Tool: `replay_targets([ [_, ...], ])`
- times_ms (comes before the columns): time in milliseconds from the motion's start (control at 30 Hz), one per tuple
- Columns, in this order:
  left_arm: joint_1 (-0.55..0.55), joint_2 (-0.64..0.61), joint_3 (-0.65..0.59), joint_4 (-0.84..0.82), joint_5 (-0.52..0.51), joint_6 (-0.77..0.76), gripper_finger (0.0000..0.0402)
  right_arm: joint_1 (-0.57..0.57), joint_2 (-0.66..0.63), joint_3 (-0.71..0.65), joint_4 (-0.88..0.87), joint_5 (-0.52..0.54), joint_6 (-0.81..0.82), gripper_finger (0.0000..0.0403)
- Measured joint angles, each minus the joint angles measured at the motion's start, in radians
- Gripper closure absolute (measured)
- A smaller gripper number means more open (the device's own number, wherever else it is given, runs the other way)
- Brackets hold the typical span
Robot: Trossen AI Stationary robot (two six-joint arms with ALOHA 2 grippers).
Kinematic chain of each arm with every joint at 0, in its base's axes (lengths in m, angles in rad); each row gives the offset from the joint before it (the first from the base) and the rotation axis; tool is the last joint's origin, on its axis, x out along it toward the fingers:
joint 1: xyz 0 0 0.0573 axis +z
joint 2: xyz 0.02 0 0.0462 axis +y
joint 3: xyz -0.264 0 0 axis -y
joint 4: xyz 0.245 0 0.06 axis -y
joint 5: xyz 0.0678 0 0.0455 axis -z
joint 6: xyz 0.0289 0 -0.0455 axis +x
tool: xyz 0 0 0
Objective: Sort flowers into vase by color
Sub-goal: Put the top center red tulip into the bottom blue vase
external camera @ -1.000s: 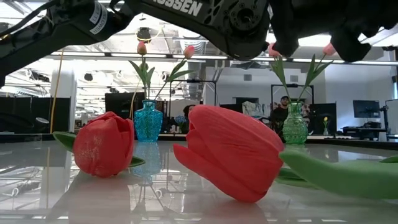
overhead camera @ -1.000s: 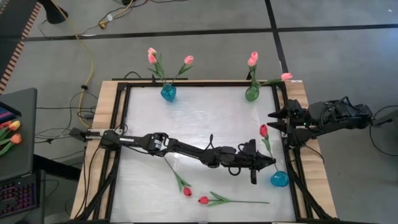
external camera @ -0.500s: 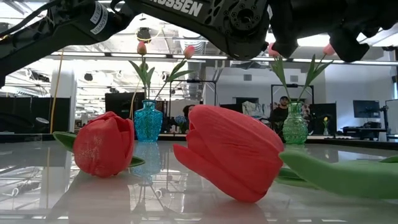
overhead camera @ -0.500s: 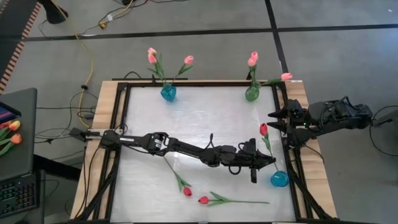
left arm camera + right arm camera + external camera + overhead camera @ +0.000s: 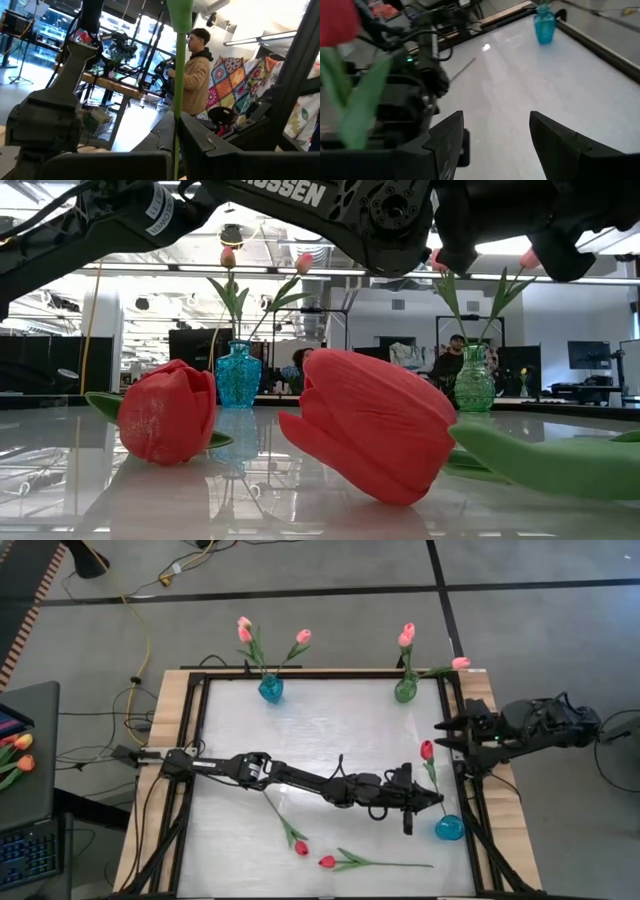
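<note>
left gripper clamping red tulip stem (person behind)

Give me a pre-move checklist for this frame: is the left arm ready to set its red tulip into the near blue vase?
1. Left hand shut on the red tulip stem: ok.
2. Stem bottom seated in the near blue vase: cannot tell.
3. Vase upright: ok.
4. Right hand open, at the table's right edge, apart from the tulip: ok.
5. Two loose red tulips lying at the near edge, unsorted: not ok.
</note>
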Motion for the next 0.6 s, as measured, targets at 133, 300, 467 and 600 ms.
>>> replay_targets([
  [133,0.000,0.000,0.000,-0.003,0.010,0.014,0.0401,0.000,0.003,0.076,-0.090,-0.085,0.006,0.0153],
  [300,0.007,-0.006,0.000,-0.025,0.026,0.013,0.0401,0.000,0.020,0.126,-0.155,-0.265,0.026,0.0169],
  [467,0.022,-0.013,0.000,-0.040,0.063,-0.026,0.0401,0.000,0.048,0.126,-0.118,-0.401,0.030,0.0183],
  [600,0.031,-0.043,0.000,-0.084,0.078,0.026,0.0401,0.001,0.081,0.125,-0.125,-0.498,0.045,0.0186],
])
